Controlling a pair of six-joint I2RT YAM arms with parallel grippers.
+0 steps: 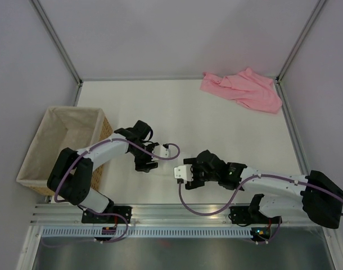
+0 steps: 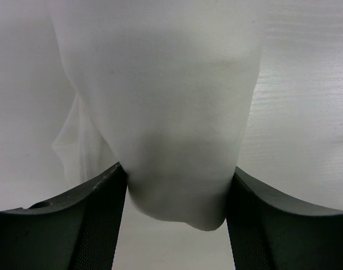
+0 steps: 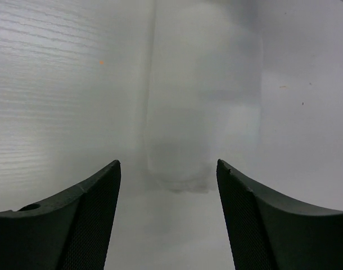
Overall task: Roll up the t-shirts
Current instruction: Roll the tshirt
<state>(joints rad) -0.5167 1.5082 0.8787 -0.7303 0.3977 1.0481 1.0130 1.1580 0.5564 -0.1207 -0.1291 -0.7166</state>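
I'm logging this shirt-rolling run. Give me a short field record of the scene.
left end effector: open, straddling one end of the white t-shirt
right end effector: open, white cloth just ahead
white t-shirt: narrow band lying on the table
pink t-shirt: crumpled, far right corner
basket: cloth-lined, left of the table
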